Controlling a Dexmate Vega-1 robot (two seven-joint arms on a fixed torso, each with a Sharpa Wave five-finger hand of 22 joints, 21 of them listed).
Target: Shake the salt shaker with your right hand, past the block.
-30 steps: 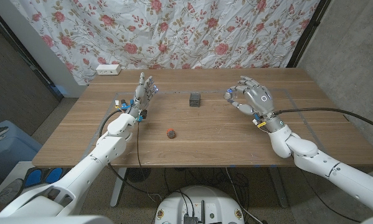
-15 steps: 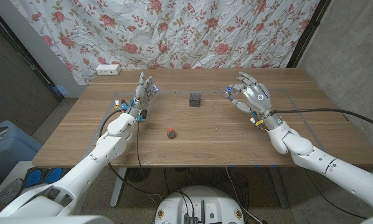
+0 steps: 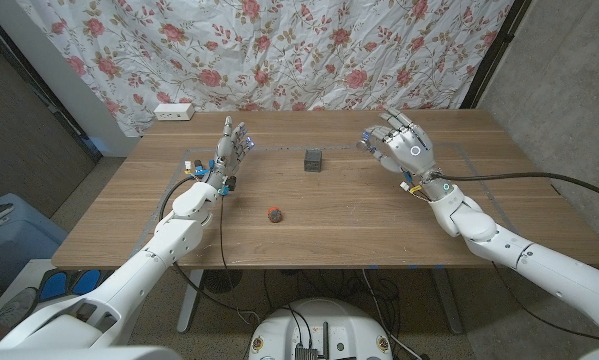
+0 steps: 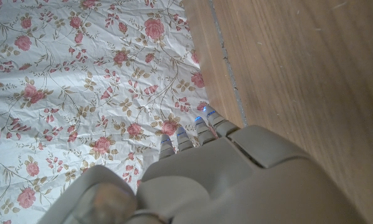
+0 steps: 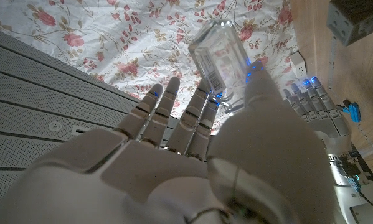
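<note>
While the head view gave only the back of the right hand [image 3: 404, 152] and a small glint at its fingertips, the right wrist view made plain what it held: a clear glass salt shaker [image 5: 220, 57], pinched between the thumb and the fingers, tilted, with the other fingers reaching up beside it. That same wrist view caught the block [image 5: 354, 18] at the picture's corner on the table [image 3: 359, 215], and the left hand [image 5: 314, 109] beyond the shaker, its fingertips lit blue.

In the head view the right hand was raised above the tabletop, palm turned inward toward the block [image 3: 313, 158], which sat well apart from it, between the two hands. A small red thing [image 3: 275, 213] lay nearer the robot than the block, closer to the left hand.

The left hand [image 3: 229, 150] stood on its edge, fingers straight and pointing away from the robot, holding nothing. The left wrist view showed its fingers [image 4: 198, 134] extended toward the flowered curtain [image 4: 80, 74].
</note>
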